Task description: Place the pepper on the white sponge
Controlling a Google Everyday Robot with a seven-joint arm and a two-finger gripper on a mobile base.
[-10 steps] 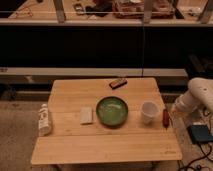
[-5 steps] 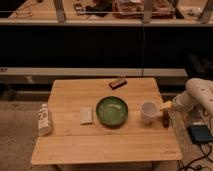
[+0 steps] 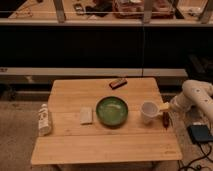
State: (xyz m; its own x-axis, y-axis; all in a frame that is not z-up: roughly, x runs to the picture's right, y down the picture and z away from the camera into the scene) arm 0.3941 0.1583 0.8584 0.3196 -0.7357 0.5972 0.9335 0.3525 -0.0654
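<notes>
The pepper [image 3: 165, 120], a thin dark-red item, lies near the table's right edge, just right of the white cup [image 3: 148, 111]. The white sponge [image 3: 86, 115] is a small flat off-white pad left of the green bowl [image 3: 112, 111]. My gripper [image 3: 165, 108] reaches in from the right on the white arm [image 3: 196, 96] and hangs directly above the pepper, close to the cup's right side. It is open, and nothing shows between its fingers. Bowl and cup stand between the pepper and the sponge.
A white bottle [image 3: 45, 120] lies at the left edge of the wooden table [image 3: 105, 147]. A dark reddish-brown bar [image 3: 118, 83] rests near the back edge. A dark box [image 3: 201, 133] sits on the floor at the right. A dark counter runs behind.
The arm has shifted slightly left toward the table's right edge, bringing the gripper closer over the pepper. Pepper, cup, bowl and sponge have not moved.
</notes>
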